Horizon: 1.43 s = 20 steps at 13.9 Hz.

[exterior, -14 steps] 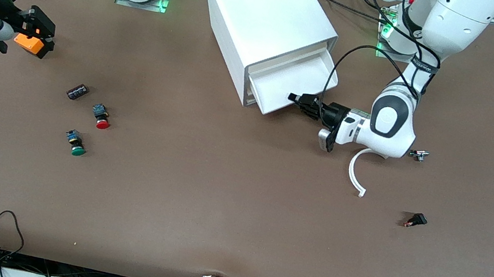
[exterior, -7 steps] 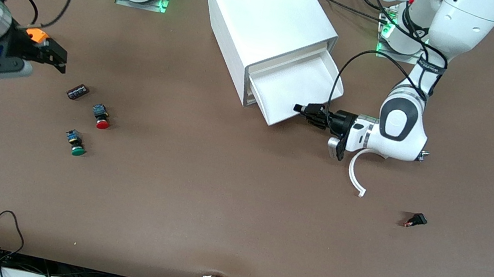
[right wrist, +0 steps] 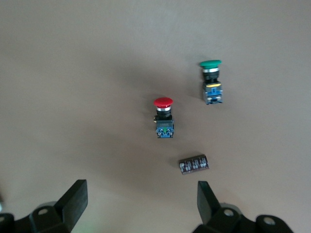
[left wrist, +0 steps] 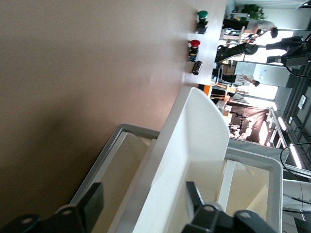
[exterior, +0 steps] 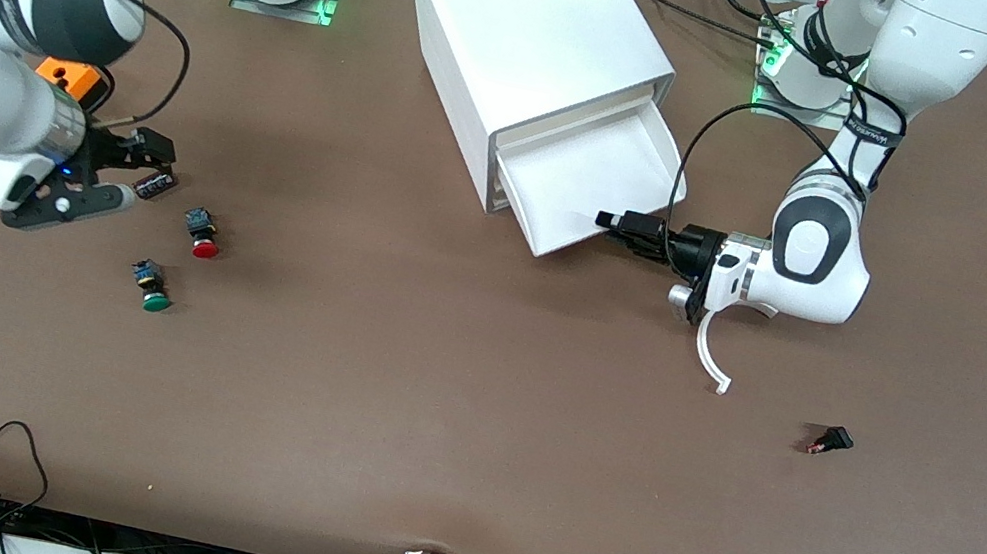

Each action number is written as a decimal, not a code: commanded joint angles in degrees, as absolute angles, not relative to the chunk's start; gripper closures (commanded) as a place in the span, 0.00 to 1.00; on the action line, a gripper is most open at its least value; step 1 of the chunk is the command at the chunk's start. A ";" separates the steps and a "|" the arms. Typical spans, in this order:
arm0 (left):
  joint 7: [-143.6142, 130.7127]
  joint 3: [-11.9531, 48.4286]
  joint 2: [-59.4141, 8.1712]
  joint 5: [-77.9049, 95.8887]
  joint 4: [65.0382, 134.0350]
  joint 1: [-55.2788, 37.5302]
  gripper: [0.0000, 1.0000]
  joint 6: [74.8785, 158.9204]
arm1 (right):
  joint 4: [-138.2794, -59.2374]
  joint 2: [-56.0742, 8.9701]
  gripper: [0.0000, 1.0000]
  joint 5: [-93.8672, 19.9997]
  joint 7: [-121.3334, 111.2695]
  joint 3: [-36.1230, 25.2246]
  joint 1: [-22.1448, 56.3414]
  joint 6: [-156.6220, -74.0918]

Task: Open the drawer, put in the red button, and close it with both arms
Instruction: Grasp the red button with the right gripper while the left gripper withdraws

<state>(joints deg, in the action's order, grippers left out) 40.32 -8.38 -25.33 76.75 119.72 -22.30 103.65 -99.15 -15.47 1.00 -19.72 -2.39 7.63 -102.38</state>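
The white cabinet (exterior: 537, 31) lies with its middle drawer (exterior: 591, 183) pulled out; the drawer holds nothing. My left gripper (exterior: 607, 220) is open, its fingers astride the drawer's front wall (left wrist: 194, 141), as the left wrist view (left wrist: 143, 201) shows. The red button (exterior: 204, 236) lies on the table toward the right arm's end, and shows in the right wrist view (right wrist: 164, 116). My right gripper (exterior: 147, 167) hovers open and empty (right wrist: 141, 194) beside it, over a small black component (exterior: 156, 184).
A green button (exterior: 154, 288) lies nearer the front camera than the red one. An orange box (exterior: 67, 77) sits partly hidden by the right arm. A white curved piece (exterior: 713, 346) and a small black connector (exterior: 830, 440) lie toward the left arm's end.
The right arm lowered toward the buttons. The left gripper drew the drawer farther out, then began to open.
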 commanded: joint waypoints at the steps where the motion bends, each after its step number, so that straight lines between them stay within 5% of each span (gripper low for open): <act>1: 30.44 -11.41 -19.26 65.44 120.50 -21.37 0.00 103.80 | -106.76 -16.17 0.00 0.97 -24.68 -2.46 7.03 -111.23; 6: 29.36 -12.39 -12.58 41.88 119.09 -12.41 0.00 103.36 | -121.97 -20.03 0.00 0.88 -30.05 -2.72 5.36 -133.12; 10: 25.16 -12.39 -8.97 21.23 114.80 -7.39 0.00 103.18 | -122.96 -23.81 0.05 0.79 -30.15 -2.72 4.48 -137.36; 17: 5.48 -6.79 -3.35 1.77 102.84 -2.74 0.00 90.10 | -122.34 -25.14 0.59 0.53 -29.53 -2.64 3.87 -138.78; 20: -2.27 0.33 -2.38 1.32 98.19 3.05 0.00 84.04 | -121.12 -25.48 0.71 -2.27 -29.35 -2.55 3.87 -138.87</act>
